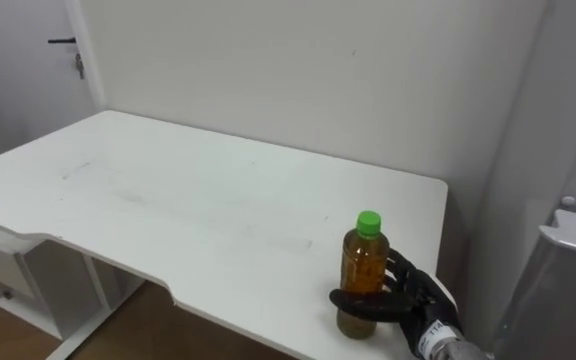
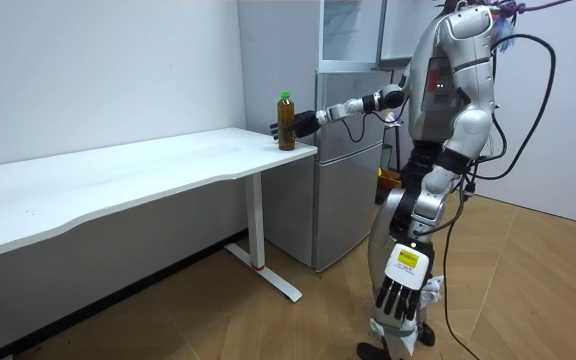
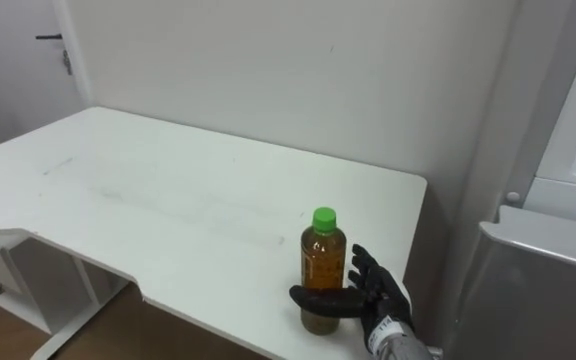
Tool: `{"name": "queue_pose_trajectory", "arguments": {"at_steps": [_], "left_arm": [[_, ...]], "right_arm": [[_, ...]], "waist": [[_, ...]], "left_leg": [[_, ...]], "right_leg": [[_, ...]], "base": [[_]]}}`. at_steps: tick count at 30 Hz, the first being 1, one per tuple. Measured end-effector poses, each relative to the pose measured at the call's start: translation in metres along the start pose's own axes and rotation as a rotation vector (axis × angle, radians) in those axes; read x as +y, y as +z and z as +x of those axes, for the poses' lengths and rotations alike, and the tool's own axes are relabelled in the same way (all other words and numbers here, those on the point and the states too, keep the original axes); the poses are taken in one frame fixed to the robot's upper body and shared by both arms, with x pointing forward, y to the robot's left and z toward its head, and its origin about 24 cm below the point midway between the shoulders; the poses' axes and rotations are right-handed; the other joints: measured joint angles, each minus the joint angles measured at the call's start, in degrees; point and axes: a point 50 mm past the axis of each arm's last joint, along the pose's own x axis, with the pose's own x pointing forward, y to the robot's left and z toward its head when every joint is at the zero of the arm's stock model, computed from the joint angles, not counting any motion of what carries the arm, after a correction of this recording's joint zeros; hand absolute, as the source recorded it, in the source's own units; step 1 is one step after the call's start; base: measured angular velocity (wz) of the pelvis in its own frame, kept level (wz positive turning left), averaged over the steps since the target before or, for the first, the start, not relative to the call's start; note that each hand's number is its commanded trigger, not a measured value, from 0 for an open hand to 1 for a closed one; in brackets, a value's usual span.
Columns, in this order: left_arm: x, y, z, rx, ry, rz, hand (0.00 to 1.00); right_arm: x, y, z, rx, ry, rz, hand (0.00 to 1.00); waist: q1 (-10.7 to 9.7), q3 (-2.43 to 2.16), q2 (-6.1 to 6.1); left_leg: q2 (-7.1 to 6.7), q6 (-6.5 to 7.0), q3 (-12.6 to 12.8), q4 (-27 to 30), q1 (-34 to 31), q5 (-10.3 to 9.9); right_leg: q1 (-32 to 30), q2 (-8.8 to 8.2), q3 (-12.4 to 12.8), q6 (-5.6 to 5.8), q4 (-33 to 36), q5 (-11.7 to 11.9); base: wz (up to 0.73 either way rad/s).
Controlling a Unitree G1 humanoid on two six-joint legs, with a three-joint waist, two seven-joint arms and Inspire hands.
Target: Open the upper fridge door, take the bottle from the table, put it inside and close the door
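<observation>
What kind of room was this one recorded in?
Probably a bare test room furnished like a home corner, not a real kitchen: a long white desk against plain walls, a silver fridge beside it, and a wooden floor.

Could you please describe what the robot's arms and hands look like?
Both hands have black fingers. The right hand ends a slim silver-grey forearm with a white tag at its wrist. The left hand carries a white plate with a yellow mark on its back. The arms are silver with dark joints.
</observation>
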Motion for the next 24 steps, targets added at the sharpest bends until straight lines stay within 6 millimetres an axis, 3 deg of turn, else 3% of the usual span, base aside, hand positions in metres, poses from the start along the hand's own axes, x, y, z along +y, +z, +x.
{"name": "queue_pose_trajectory", "arguments": {"at_steps": [4, 15, 24], "left_arm": [[-0.0003, -0.0010, 0.0001, 0.004, -0.001, -0.001, 0.00], [-0.0012, -0.0019, -0.0001, 0.005, -0.004, -0.003, 0.00], [-0.0003, 0.0007, 0.0000, -0.018, -0.012, -0.013, 0.00]], "right_arm": [[-0.0007, -0.0003, 0.0001, -0.003, -0.004, 0.001, 0.00], [-0.0019, 0.0000, 0.0000, -0.006, -0.032, 0.000, 0.00], [0.0014, 0.0025, -0.0003, -0.038, -0.040, -0.082, 0.00]], "waist": [[0.04, 0.27, -0.42], [0.06, 0.28, -0.42], [0.27, -0.27, -0.76]], "left_leg": [[0.01, 0.01, -0.03, -0.18, -0.08, -0.02], [0.06, 0.02, -0.03, -0.16, -0.22, -0.02], [0.13, -0.02, 0.14, -0.19, -1.37, 0.21]], "right_leg": [[-0.05, -0.03, -0.14, 0.00, 0.10, 0.00], [-0.52, -0.11, -0.18, 0.00, 0.87, 0.00], [-2.15, -0.09, -0.04, -0.02, 0.93, 0.01]], "base": [[0.00], [0.00], [-0.01]]}}
